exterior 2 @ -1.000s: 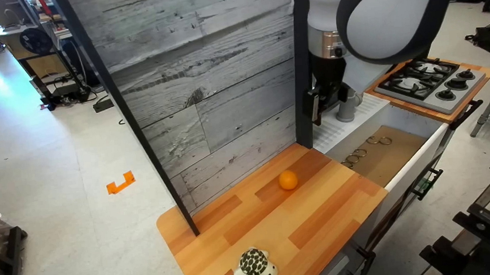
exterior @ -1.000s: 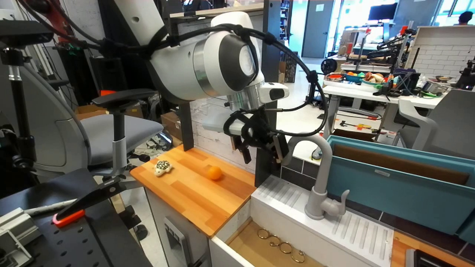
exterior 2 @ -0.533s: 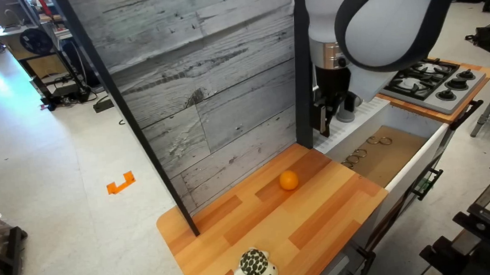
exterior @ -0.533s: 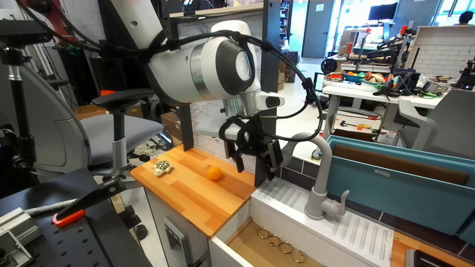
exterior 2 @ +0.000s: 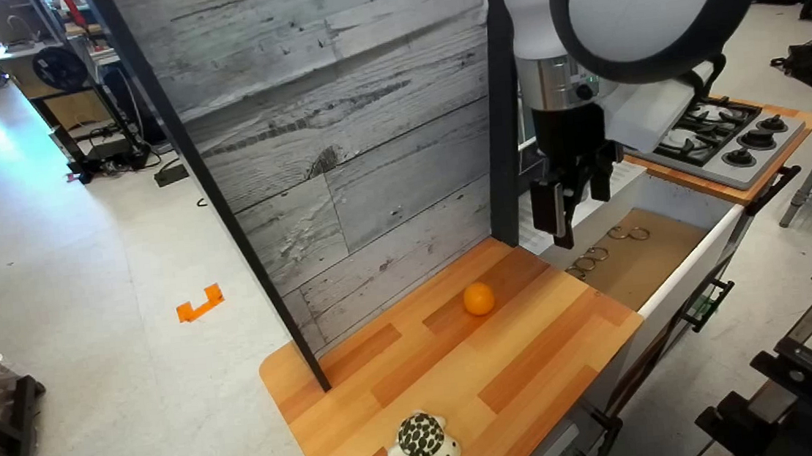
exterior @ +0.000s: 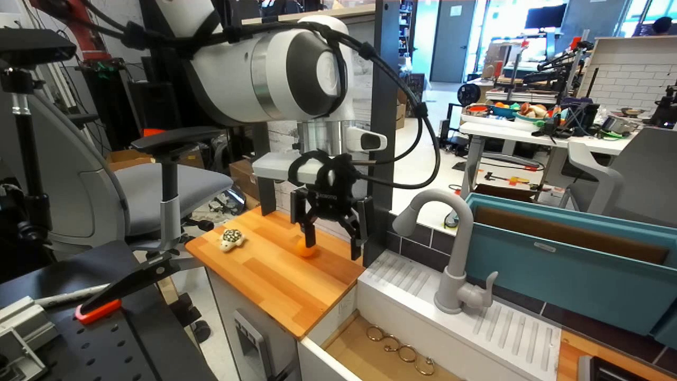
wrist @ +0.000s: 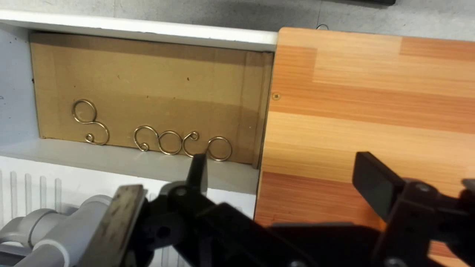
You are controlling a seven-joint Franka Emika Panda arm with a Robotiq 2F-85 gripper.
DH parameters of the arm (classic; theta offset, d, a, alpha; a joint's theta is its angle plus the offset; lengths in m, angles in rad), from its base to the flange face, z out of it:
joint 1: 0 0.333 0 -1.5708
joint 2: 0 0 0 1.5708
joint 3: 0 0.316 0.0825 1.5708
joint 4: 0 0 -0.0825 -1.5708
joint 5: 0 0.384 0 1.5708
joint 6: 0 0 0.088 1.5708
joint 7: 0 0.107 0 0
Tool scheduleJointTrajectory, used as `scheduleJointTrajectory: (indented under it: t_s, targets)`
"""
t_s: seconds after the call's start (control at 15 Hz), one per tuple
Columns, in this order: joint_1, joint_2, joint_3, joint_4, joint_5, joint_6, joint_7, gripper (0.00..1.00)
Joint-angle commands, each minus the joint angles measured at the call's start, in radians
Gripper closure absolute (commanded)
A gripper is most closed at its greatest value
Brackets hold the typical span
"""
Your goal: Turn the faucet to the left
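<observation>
The light grey faucet (exterior: 459, 248) stands on the white ridged ledge (exterior: 402, 275), its arched spout reaching left in an exterior view. In the wrist view part of the faucet (wrist: 74, 230) shows at the lower left, beside my finger. My gripper (exterior: 334, 246) hangs nearly upright left of the spout, apart from it, above the wooden counter. Its fingers are spread with nothing between them. In an exterior view the gripper (exterior 2: 583, 216) hides most of the faucet. The wrist view shows the open gripper (wrist: 282, 167) above the counter's edge.
An orange ball (exterior: 305, 250) and a toy turtle (exterior 2: 422, 441) lie on the wooden counter (exterior 2: 462, 370). A dark post (exterior 2: 501, 102) and plank wall stand beside the gripper. An open drawer (wrist: 167, 74) holds metal rings. A teal bin (exterior: 560, 259) stands behind the faucet; a stove (exterior 2: 721, 134) stands beyond.
In an exterior view my gripper moves left, away from the faucet's spout, and straightens from a tilt to nearly upright. The spout's end is no longer overlapped. The faucet shows no visible change.
</observation>
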Motion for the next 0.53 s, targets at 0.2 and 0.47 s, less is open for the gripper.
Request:
scheduleJointTrajectory:
  t_s: [0.2,0.47]
  targets:
    - [0.011,-0.143,0.025,-0.164,0.002,-0.048,-0.015,0.00]
    - [0.009,-0.111,0.028,-0.143,0.009,-0.021,-0.007,0.00]
